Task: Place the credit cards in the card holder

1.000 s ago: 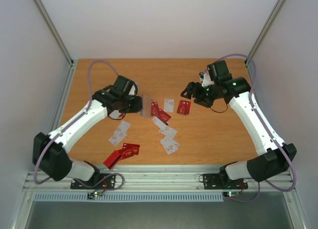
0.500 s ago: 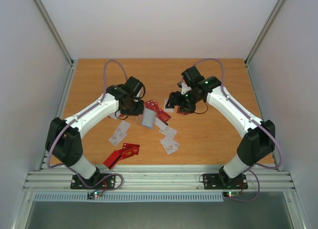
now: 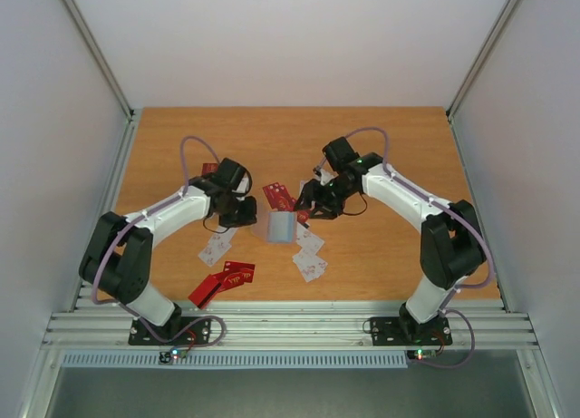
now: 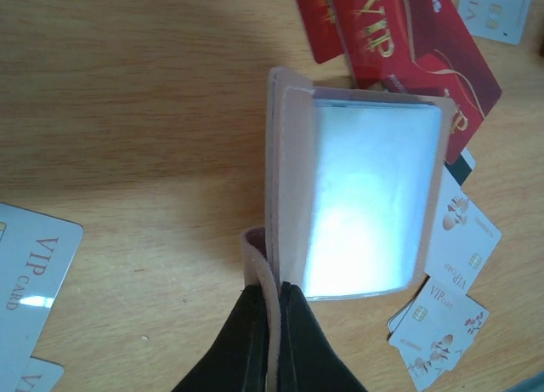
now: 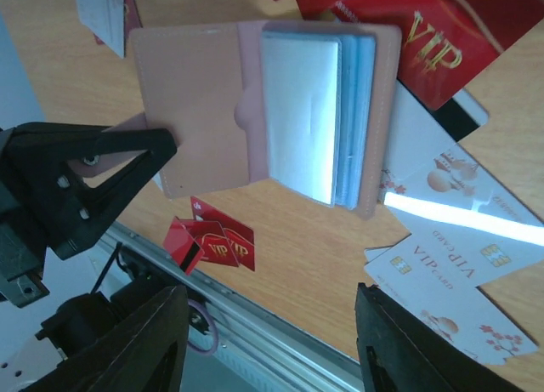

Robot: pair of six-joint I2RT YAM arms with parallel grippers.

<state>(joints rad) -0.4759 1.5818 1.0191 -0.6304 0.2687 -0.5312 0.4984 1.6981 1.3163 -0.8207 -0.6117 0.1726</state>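
Near the middle of the table (image 3: pixel 408 155), the left gripper (image 4: pixel 274 294) is pinching the card holder (image 4: pixel 357 196) by the edge of its tan cover. Its fingers are pressed together on that thin flap, so the wallet is lying spread open with its pale blue-grey pockets facing up. Gripping the cover rather than the pocket stack is leaving the pocket mouths unobstructed, which looks like the reason for this hold: one arm is acting as a clamp while the other does the loading. Whether the holder is resting on the wood or hanging just clear of it I cannot tell.

Over it the right gripper (image 5: pixel 268 324) is hovering with its fingers spread apart and nothing between them, looking down on both the open pockets and the loose cards. Several red cards (image 5: pixel 425 35) with gold lettering are lying just beyond the holder, one partly tucked under its far edge, and white cards (image 5: pixel 450 264) are fanning out beside it — close enough that a card has only a short way to travel. More cards are sitting well apart, toward the near edge.

Judging by this, the right arm is choosing a card to pick up; whether any card is already in a pocket is not visible through the glare.
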